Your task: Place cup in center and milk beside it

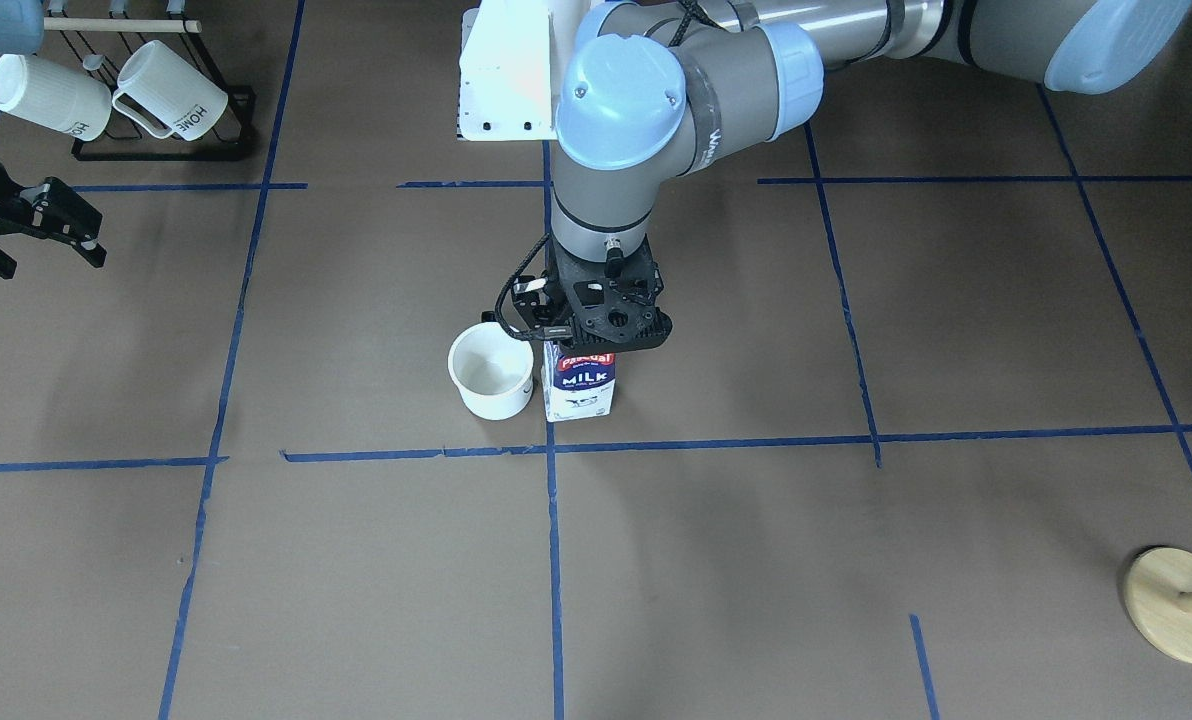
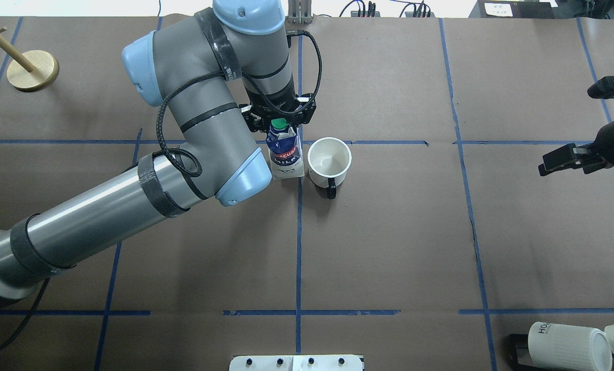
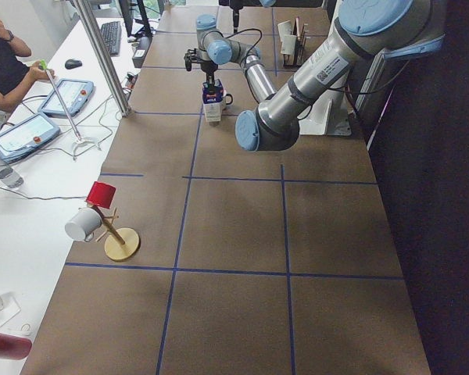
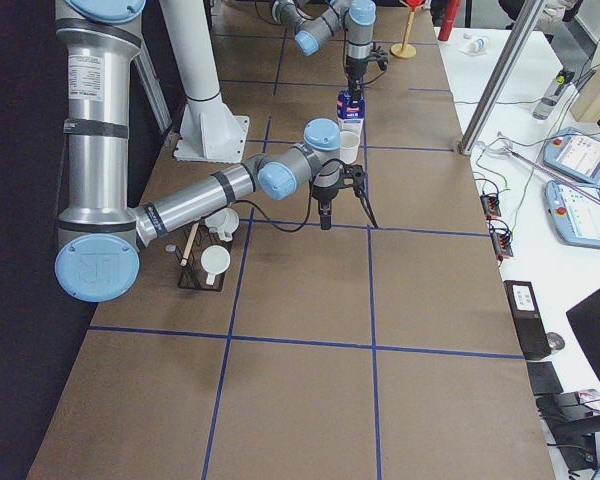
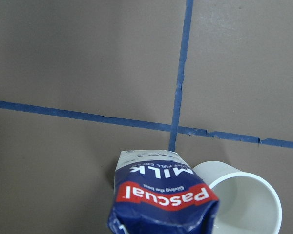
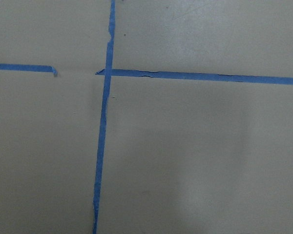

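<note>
The white cup [image 1: 491, 372] stands upright just behind the center crossing of blue tape [image 1: 550, 450], its black handle [image 2: 331, 191] pointing toward the robot. The dark blue milk carton [image 1: 578, 385] stands right next to it, on the long middle line. My left gripper [image 1: 596, 322] is directly over the carton, jaws opening at its gable top by the green cap [image 2: 279, 123]. The left wrist view shows the carton [image 5: 163, 195] and the cup [image 5: 246, 200] side by side. My right gripper [image 1: 48, 262] is open and empty, far off to the side.
A black rack [image 1: 156, 110] with ribbed "HOME" mugs [image 2: 567, 346] is near the robot's right corner. A round wooden stand [image 1: 1181, 605] is at the far left corner. The white robot base plate [image 1: 506, 80] lies behind the cup.
</note>
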`<act>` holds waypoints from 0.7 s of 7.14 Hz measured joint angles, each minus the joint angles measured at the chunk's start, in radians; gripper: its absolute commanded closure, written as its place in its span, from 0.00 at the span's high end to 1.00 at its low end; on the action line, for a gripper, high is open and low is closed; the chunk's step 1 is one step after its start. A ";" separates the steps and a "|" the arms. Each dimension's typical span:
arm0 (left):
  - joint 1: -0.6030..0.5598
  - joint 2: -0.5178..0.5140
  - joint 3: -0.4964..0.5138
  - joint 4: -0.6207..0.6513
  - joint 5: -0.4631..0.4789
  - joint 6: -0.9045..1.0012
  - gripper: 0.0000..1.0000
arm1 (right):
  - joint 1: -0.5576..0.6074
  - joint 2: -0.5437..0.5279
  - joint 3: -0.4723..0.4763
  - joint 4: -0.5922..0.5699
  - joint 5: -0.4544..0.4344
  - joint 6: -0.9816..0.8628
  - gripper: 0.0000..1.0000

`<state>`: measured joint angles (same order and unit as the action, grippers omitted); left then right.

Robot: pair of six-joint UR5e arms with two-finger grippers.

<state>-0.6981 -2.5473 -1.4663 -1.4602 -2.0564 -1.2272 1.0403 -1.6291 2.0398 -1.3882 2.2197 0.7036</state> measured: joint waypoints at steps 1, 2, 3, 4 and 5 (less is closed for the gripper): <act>-0.002 0.001 -0.018 0.002 0.001 0.000 1.00 | 0.000 0.002 -0.001 0.000 0.000 0.000 1.00; -0.014 0.002 -0.061 0.010 0.000 0.001 1.00 | 0.000 0.005 0.000 0.000 -0.001 -0.001 1.00; -0.037 0.011 -0.135 0.043 -0.001 0.005 1.00 | 0.000 0.008 0.002 0.000 0.003 -0.004 1.00; -0.063 0.048 -0.231 0.084 -0.003 0.035 1.00 | 0.007 0.010 0.004 0.000 0.019 -0.010 1.00; -0.091 0.114 -0.324 0.103 -0.006 0.091 1.00 | 0.044 0.011 0.000 -0.004 0.057 -0.037 1.00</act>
<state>-0.7887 -2.4333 -1.7899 -1.3568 -2.0623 -1.1362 1.0841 -1.6182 2.0397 -1.3924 2.2763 0.6665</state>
